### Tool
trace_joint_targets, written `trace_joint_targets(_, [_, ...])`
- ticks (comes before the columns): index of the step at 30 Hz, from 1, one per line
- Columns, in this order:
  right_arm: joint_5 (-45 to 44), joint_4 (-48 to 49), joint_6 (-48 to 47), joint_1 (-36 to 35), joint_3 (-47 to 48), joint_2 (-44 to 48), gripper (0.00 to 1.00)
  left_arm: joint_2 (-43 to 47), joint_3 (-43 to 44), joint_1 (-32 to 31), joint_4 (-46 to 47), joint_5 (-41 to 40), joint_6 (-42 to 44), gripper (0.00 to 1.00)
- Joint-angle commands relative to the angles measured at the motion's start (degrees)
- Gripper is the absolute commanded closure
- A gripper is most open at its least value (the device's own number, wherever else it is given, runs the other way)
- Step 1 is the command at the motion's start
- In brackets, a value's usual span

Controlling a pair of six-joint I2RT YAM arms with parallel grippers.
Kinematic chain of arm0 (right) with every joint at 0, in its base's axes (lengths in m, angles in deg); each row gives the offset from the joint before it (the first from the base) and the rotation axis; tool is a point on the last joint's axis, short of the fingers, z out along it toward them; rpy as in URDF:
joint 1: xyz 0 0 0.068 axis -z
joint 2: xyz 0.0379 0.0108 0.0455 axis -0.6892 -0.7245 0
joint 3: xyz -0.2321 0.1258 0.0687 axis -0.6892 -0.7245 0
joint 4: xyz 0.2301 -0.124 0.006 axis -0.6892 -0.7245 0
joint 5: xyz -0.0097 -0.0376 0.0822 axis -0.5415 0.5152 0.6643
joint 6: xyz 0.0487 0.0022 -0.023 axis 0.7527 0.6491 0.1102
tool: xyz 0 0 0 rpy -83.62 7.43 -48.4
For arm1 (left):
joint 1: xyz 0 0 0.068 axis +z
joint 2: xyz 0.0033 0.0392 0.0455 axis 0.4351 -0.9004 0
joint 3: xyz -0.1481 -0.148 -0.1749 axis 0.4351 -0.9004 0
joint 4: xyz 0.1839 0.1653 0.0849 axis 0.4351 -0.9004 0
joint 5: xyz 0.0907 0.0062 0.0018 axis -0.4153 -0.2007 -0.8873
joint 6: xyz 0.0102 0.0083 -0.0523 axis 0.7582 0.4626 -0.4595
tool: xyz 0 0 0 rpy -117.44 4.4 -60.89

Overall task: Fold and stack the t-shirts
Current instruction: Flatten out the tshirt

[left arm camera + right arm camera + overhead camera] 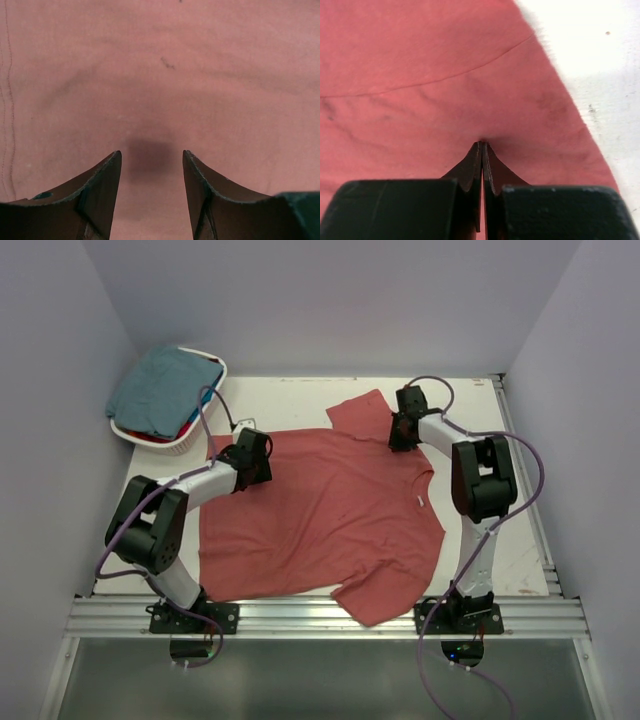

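A faded brick-red t-shirt [320, 510] lies spread flat on the white table [510, 530], with one sleeve at the back [360, 415] and one at the front [385, 595]. My left gripper [258, 455] hovers open over the shirt's left back part; in the left wrist view [151, 155] only red cloth [160, 75] shows between the spread jaws. My right gripper [400, 435] is at the back sleeve's base. In the right wrist view it [483, 144] is shut, its tips pinching a pucker of the red cloth [420, 60]. A muted teal t-shirt [160, 390] lies heaped in the basket.
The white oval basket [222, 372] stands at the back left corner, with bits of red cloth [193, 420] under the teal heap. Grey walls close in the table on three sides. An aluminium rail [330, 615] runs along the near edge.
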Motion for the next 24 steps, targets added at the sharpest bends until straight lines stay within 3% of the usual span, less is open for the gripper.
trace_joint_targets(1, [-4.7,-2.5,1.5,1.2,2.4,-2.0,1.0,-0.7,-0.5,0.7,0.8,-1.0,-1.5,0.44])
trace_joint_targets(9, [-5.9,-7.3,3.0,4.6,14.0,-12.3,1.0,-12.0,5.9,4.8,3.9,3.4,-1.6,0.46])
trace_joint_targets(17, [-4.8,-13.9,1.6,6.6,32.7,-21.9,1.0,-24.0,24.1,8.8,1.6,7.7,0.3,0.47])
trace_joint_targets(21, [-5.4,-12.1,0.7,6.8,38.2,-23.2,1.0,-27.1,30.0,9.6,2.1,9.6,1.3,0.46])
trace_joint_targets(24, [-3.8,-5.2,-0.2,6.9,35.7,-21.0,1.0,-28.5,33.5,10.2,3.3,11.7,1.8,0.46])
